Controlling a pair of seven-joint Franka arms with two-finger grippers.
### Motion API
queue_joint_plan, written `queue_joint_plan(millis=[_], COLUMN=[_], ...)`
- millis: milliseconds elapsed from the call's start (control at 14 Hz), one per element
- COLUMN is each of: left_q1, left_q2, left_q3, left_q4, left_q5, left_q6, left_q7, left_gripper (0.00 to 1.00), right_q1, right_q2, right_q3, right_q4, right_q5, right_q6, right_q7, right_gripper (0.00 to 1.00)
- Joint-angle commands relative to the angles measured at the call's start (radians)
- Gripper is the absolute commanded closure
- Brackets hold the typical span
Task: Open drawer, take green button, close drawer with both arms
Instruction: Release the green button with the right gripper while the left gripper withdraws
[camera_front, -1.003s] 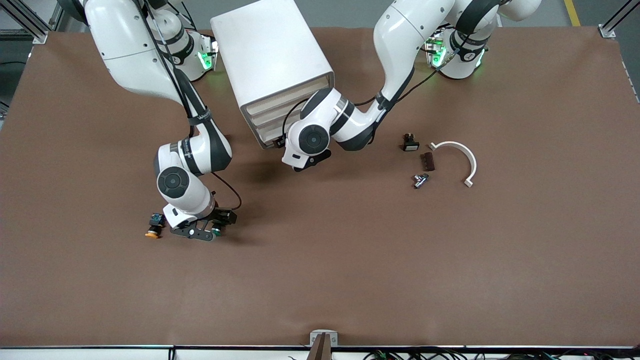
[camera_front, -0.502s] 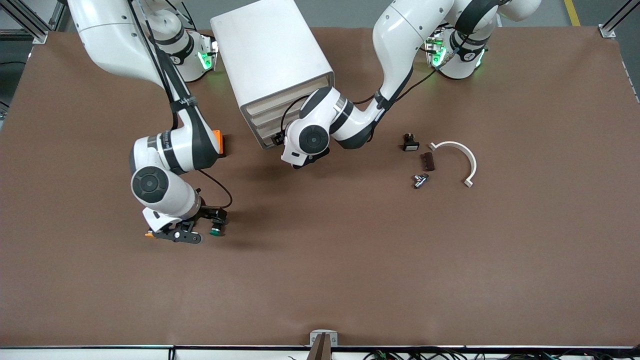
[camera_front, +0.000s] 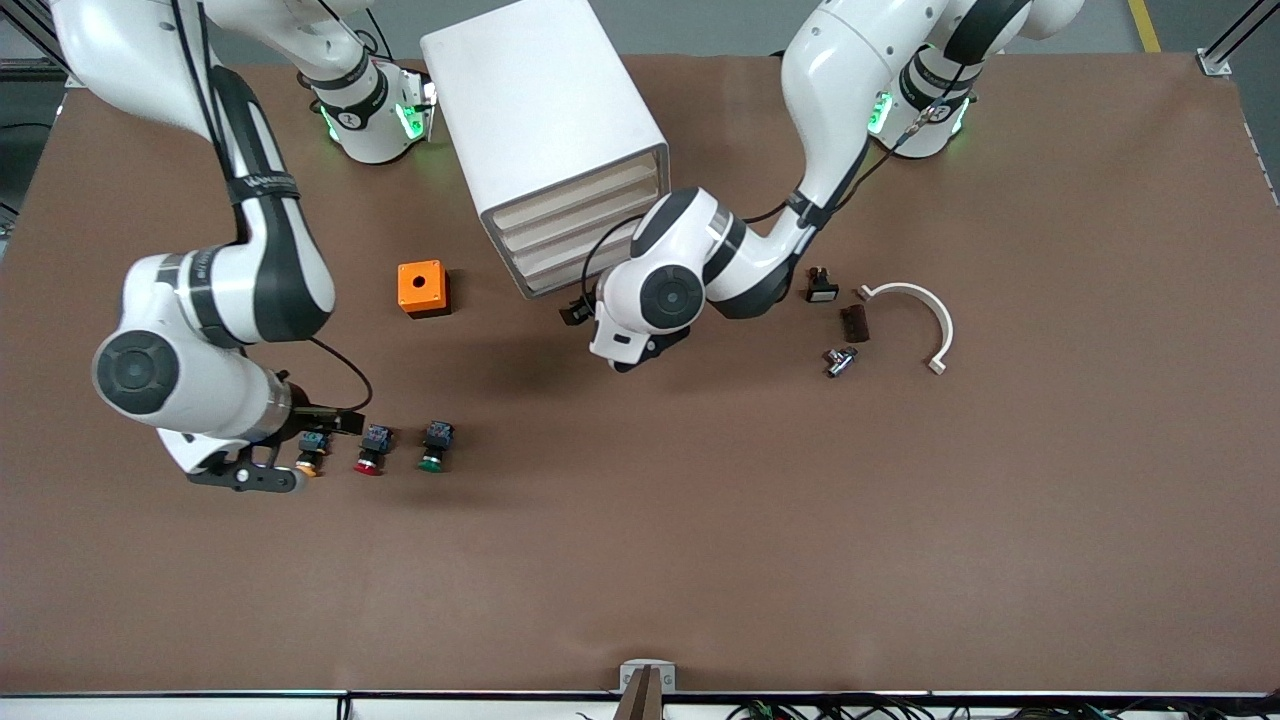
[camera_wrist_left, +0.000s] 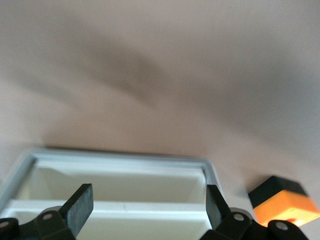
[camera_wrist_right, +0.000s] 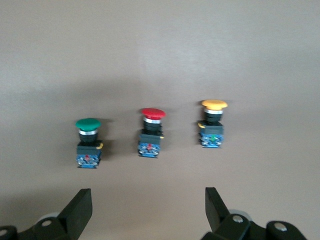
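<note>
The white cabinet (camera_front: 545, 110) has all four drawers shut; the lowest drawer (camera_front: 556, 278) sits flush. My left gripper (camera_front: 578, 311) is open and empty just in front of that drawer, a little apart from it; in the left wrist view its fingers (camera_wrist_left: 80, 206) frame the cream drawer front (camera_wrist_left: 120, 182). The green button (camera_front: 434, 447) lies on the table, free, beside the red-capped button (camera_front: 369, 451) and the orange-capped button (camera_front: 309, 456). My right gripper (camera_front: 315, 422) is open and empty over the orange-capped button. The right wrist view shows the green button (camera_wrist_right: 88, 142) ahead of the open fingers (camera_wrist_right: 80, 207).
An orange box (camera_front: 422, 288) stands between the buttons and the cabinet; it also shows in the left wrist view (camera_wrist_left: 285, 205). Toward the left arm's end lie a black switch (camera_front: 822, 287), a brown piece (camera_front: 855, 322), a metal fitting (camera_front: 840, 360) and a white curved strip (camera_front: 925, 310).
My right gripper let go of the green button and drew away toward the right arm's end, uncovering the red button. My left gripper backed slightly off the cabinet front.
</note>
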Motion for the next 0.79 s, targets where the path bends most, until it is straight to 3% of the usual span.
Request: queue_joint_plan(millis=[0, 287, 717], left_q1=[0.055, 0.178, 0.376], left_q2=[-0.092, -0.207, -0.381], left_q3=[-0.002, -0.002, -0.002], left_q4=[-0.023, -0.024, -0.024], left_q5=[0.113, 0.187, 0.226], left_q6=[-0.067, -0.101, -0.297], left_q7=[0.001, 0.047, 0.322], left_gripper=[0.01, 0.01, 0.01], right_q1=[-0.037, -0.113, -0.196], right_q2=[-0.062, -0.128, -0.215], right_q3=[0.016, 0.019, 0.016], right_q4=[-0.009, -0.003, 0.031], right_q5=[-0.026, -0.077, -0.078], right_q6=[-0.066, -0.138, -0.225], right_q7=[-0.047, -0.116, -0.247], right_gripper=[0.00, 0.00, 0.00])
